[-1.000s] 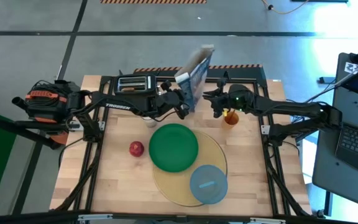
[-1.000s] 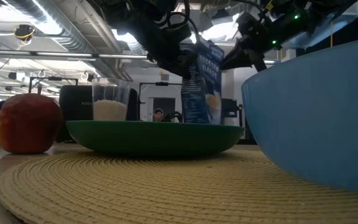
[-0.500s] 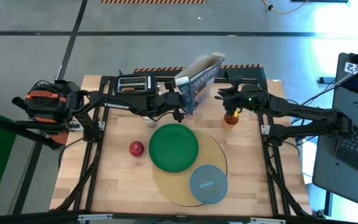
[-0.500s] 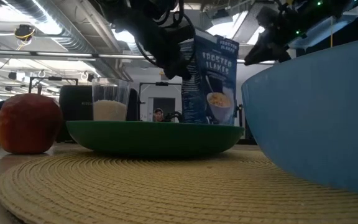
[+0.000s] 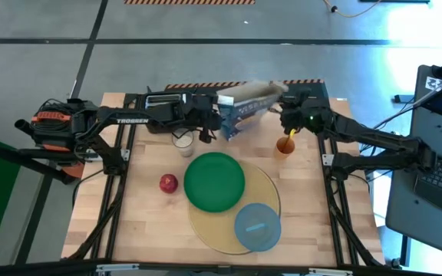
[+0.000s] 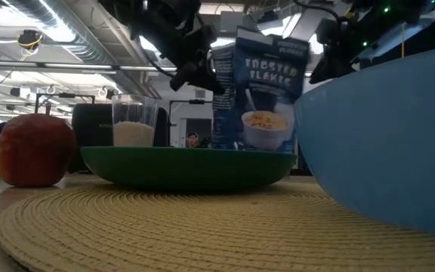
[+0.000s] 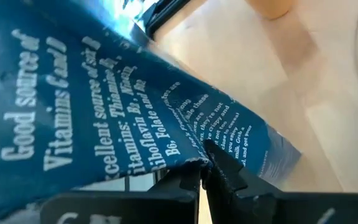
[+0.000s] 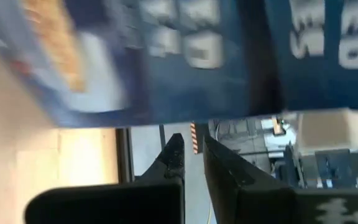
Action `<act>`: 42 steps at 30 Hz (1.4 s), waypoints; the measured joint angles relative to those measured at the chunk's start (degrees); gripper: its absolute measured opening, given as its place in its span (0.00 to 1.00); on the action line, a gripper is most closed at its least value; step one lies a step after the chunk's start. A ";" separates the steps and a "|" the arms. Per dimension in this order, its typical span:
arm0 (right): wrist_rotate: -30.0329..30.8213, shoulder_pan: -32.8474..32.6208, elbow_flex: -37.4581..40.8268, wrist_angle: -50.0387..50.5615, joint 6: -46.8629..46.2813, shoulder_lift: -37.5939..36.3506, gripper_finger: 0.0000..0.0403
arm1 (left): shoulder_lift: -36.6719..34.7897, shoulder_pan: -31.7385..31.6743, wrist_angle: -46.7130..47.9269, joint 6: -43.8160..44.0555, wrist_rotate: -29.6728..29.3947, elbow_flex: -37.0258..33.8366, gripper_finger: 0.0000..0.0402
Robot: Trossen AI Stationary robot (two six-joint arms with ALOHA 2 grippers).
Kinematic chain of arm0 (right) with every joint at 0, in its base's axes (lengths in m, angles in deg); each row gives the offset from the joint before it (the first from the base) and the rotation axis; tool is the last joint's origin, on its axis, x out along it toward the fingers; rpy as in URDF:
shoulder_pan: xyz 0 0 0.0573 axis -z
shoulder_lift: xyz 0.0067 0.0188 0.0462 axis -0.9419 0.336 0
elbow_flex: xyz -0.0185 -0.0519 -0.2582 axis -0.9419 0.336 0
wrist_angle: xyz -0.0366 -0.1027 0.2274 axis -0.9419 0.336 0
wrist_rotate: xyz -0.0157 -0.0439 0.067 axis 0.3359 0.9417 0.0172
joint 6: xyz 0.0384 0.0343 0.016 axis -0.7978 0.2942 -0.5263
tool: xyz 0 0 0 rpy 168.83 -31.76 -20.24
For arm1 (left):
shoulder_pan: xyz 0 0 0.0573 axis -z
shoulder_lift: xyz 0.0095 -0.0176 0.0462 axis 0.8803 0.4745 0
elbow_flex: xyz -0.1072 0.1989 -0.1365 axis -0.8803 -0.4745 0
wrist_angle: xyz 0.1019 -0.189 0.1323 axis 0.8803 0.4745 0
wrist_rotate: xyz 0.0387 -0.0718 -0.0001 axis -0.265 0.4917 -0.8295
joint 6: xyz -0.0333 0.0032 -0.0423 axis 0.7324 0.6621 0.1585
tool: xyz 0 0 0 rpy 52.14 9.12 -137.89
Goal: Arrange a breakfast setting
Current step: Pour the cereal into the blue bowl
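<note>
The blue cereal box (image 5: 244,113) stands at the far middle of the table with its printed front (image 6: 266,98) toward the near edge. My left gripper (image 5: 209,126) is shut on its left side. My right gripper (image 5: 286,116), fingers close together, is by the box's right top corner. A green plate (image 5: 214,181) and a blue-grey bowl (image 5: 257,227) rest on the round yellow mat (image 5: 206,228). The red apple (image 5: 168,183) lies left of the plate. The milk glass (image 5: 183,143) and the orange cup (image 5: 285,143) stand behind it. No toast slice shows. My left gripper pinches the box's left side panel at its edge (image 7: 194,158) between its two fingers, in the box's upper part (image 6: 214,72). The fingers come slanting down from the table's left. The box stands roughly upright; the plate hides its foot. My right gripper: I cannot tell whether it touches the box.
A toaster (image 5: 166,102) stands at the far left, under my left arm. The glass and the orange cup stand close on either side below the box. Bare wood shows at the near left and along the table's right side.
The box has turned about its upright line: its narrow side faced the near edge, now its front does. My left gripper has drawn toward the table's left with the box's side. My right gripper has gone toward the right and far edge, away from the box's middle.
</note>
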State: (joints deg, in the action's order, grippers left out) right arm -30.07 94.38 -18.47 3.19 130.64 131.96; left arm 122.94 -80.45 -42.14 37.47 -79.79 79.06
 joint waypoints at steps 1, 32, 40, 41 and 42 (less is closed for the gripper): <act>-0.91 1.37 0.00 -0.49 -0.03 0.15 0.08 | -0.01 -0.39 0.04 -0.03 0.38 0.02 0.00; -34.52 15.41 -0.02 -6.92 -0.85 8.50 0.08 | 0.00 -2.97 -0.18 6.64 -4.01 -0.07 0.18; -37.34 15.30 -0.02 -4.96 -2.03 8.50 0.08 | 0.04 -2.86 1.50 8.17 -10.76 -0.12 0.39; -37.33 15.30 -0.02 -4.90 -2.05 8.50 0.08 | 0.04 -2.86 2.11 8.25 -10.98 -0.12 0.41; -37.32 15.30 0.00 -4.87 -2.07 8.50 0.08 | 0.04 -2.82 2.55 8.47 -10.96 -0.12 0.42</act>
State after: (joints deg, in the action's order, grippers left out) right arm -67.39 109.68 -18.47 -1.68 128.57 140.46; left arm 122.99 -83.26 -39.60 45.94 -90.76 78.94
